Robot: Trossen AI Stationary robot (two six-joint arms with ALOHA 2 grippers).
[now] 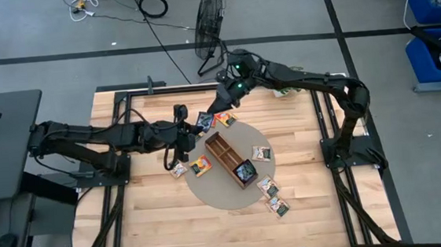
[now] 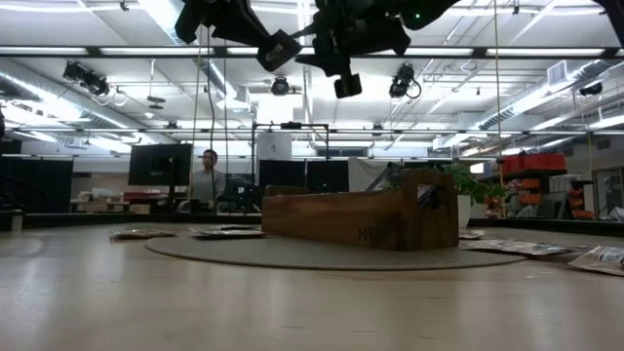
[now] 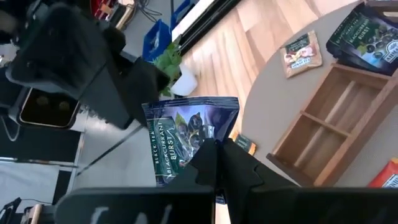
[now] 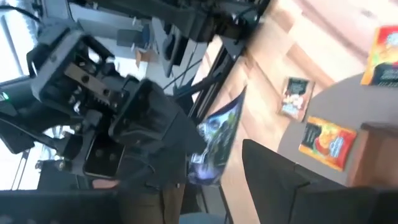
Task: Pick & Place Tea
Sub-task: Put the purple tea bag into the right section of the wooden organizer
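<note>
A dark blue tea sachet [image 3: 186,140] hangs in the air over the table's far middle, with my left gripper [image 3: 219,148] shut on it. My right gripper [image 4: 224,186] is open and faces it from the far right; its fingers stand on either side of the sachet [image 4: 217,140] and I see no touch. In the high view the two grippers [image 1: 195,127] [image 1: 218,105] meet beyond the long wooden tray [image 1: 221,151]. The tray stands on the round mat [image 1: 218,195] and holds one dark sachet [image 1: 245,170]. Other sachets [image 1: 201,166] [image 1: 267,186] lie flat around it. My left gripper pinches the dark blue sachet by one edge [image 3: 200,149] between its two shut fingers. The fingers come from the table's left, slanting a little downward. The sachet sticks out beyond the fingertips, lifted clear of the table, its printed face toward the wrist camera.
An orange sachet [image 1: 226,120] lies just below the meeting grippers. More sachets lie left of the tray [image 1: 178,169] and to its right [image 1: 261,152] [image 1: 277,206]. Black frame rails run along both table sides. A fan [image 1: 209,14] stands beyond the far edge; a person [image 2: 207,175] stands far behind.
</note>
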